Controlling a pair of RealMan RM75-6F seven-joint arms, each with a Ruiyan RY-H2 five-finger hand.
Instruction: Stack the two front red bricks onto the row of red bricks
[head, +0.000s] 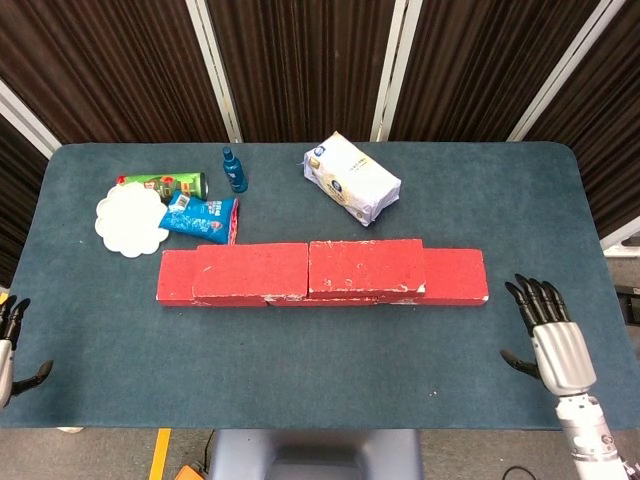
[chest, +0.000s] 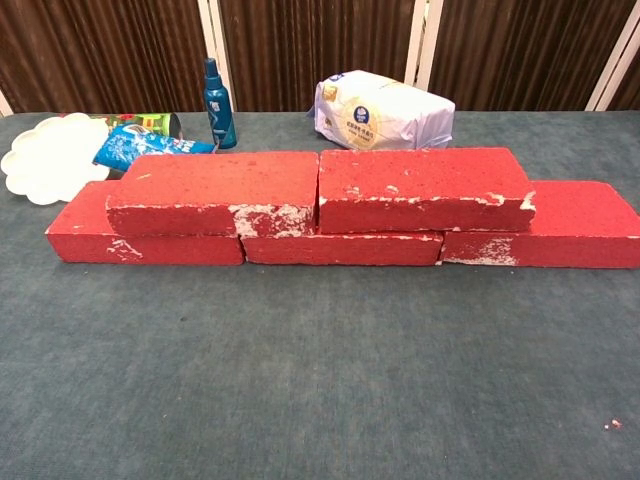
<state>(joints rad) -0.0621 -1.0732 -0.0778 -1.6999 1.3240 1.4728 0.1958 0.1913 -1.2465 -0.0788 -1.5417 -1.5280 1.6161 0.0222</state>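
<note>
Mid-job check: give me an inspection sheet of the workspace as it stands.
Surface: blue-grey table, small speck near front right.
Job's things: two upper bricks lie on the bottom row, staggered, edges chipped white.
Clutter: white bag, blue bottle, green can, blue packet, white plate, all behind the bricks.
Robot hands: right robot hand open, off the bricks; left robot hand at table edge, holding nothing.
Cables: black cable on the floor, front right.
Surroundings: dark slatted panels.

No legible text on the white bag (chest: 384, 110) or snack packets (head: 200, 216).
</note>
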